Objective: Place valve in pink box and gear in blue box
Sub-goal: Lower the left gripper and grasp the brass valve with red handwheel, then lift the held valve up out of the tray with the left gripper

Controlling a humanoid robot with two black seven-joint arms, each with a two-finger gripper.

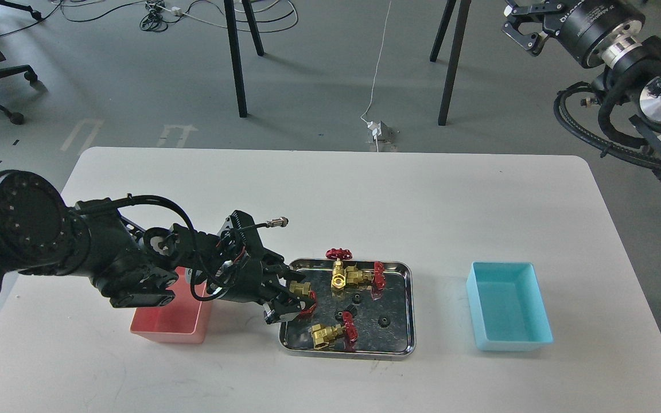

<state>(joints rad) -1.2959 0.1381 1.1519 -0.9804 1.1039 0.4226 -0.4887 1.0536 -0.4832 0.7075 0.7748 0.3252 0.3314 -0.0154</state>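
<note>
The left gripper [296, 295] is closed around one valve [303, 289] at the tray's [405, 304] nine o'clock edge. The pink box [167, 327] and blue box [508, 312] look empty; every gear [384, 321] remains.

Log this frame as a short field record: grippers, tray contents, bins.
left gripper: closed on a valve at the steel tray's left edge
right gripper: raised far right, away from the table, holding nothing
other valves: three in the tray
gears: three in the tray, e.g.
pink box: left of tray, partly hidden by the arm
blue box: right of tray, empty
</note>
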